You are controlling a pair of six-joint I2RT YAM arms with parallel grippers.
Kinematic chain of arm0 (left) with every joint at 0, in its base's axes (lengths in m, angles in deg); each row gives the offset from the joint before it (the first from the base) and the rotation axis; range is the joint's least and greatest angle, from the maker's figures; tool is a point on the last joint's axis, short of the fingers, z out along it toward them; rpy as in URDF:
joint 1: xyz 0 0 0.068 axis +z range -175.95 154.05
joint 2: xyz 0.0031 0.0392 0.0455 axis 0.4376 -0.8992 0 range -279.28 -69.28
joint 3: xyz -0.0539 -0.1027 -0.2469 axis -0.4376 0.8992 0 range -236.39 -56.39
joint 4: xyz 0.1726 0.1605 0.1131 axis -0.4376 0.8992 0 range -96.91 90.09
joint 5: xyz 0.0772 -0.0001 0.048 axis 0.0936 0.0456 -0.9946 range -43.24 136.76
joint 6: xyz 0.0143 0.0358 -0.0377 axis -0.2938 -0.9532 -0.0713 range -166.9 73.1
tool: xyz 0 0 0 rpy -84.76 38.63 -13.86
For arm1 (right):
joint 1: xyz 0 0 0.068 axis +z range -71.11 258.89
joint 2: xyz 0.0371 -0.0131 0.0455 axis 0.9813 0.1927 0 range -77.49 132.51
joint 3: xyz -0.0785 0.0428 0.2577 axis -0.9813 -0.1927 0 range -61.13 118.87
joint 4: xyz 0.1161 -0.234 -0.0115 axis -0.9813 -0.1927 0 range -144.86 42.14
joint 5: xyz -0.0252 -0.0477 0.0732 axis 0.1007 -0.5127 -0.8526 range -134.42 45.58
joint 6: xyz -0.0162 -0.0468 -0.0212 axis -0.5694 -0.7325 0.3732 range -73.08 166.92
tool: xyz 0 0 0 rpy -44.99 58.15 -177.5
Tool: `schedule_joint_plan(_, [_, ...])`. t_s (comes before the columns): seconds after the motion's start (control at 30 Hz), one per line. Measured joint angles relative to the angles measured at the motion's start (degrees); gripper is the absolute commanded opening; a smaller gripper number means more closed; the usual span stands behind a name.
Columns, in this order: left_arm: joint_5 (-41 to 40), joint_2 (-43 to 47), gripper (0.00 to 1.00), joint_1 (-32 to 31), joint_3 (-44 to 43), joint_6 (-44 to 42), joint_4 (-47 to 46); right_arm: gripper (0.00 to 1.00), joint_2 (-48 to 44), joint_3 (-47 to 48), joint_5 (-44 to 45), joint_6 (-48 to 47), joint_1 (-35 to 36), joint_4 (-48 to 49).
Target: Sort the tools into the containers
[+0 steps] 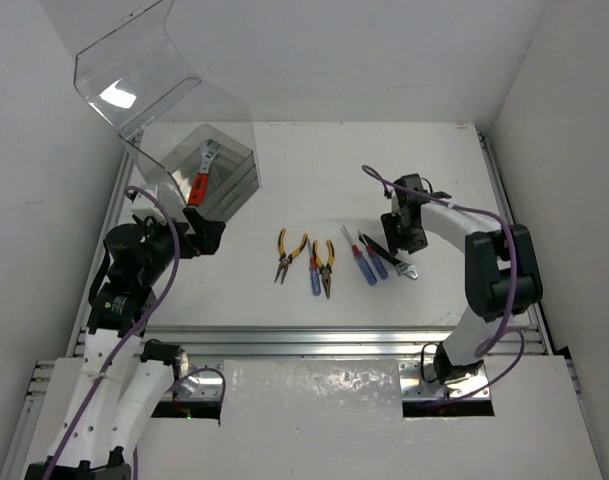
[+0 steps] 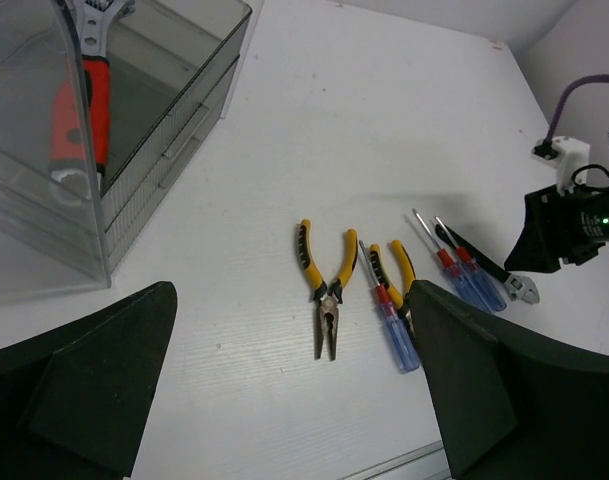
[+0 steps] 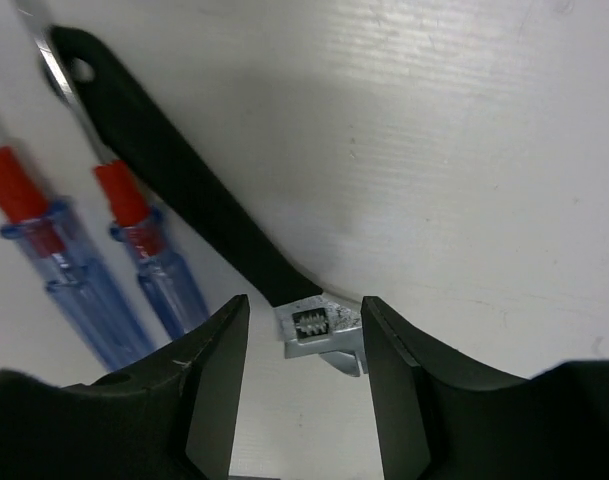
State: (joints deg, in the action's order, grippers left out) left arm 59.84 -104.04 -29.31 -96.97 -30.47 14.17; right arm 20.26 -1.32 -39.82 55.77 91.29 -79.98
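Observation:
The clear box stands at the far left with its lid raised; a red-handled wrench lies inside it and shows in the left wrist view. Two yellow-handled pliers and three blue-handled screwdrivers lie in a row mid-table. A black-handled adjustable wrench lies beside them. My right gripper is open, low over the table, its fingers on either side of the wrench's silver head. My left gripper is open and empty, between the box and the pliers.
The raised clear lid leans over the far left corner. Metal rails run along the table's near edge and sides. White walls enclose the table on three sides.

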Motion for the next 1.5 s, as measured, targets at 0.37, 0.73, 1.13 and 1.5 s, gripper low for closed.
schedule_joint_plan(0.37, [1.6, -0.11, 1.0, -1.14, 0.0, -0.04, -0.31, 0.3, 8.35, 1.73, -2.34, -3.65, -0.44, -0.09])
schedule_joint_plan(0.73, [1.64, -0.33, 1.0, -1.64, 0.0, -0.04, -0.31, 0.0, 12.46, 7.23, -1.18, -2.05, -0.24, -5.42])
schedule_joint_plan(1.13, [5.05, -4.2, 1.0, -3.19, 1.46, 6.64, -5.16, 0.0, 3.91, 0.98, 1.25, 3.28, -2.51, -1.11])
schedule_joint_plan(1.5, [-2.19, -24.65, 1.0, -31.5, 3.93, 20.09, -31.93, 0.0, -19.47, -7.61, -1.2, 4.98, 6.05, 5.6])
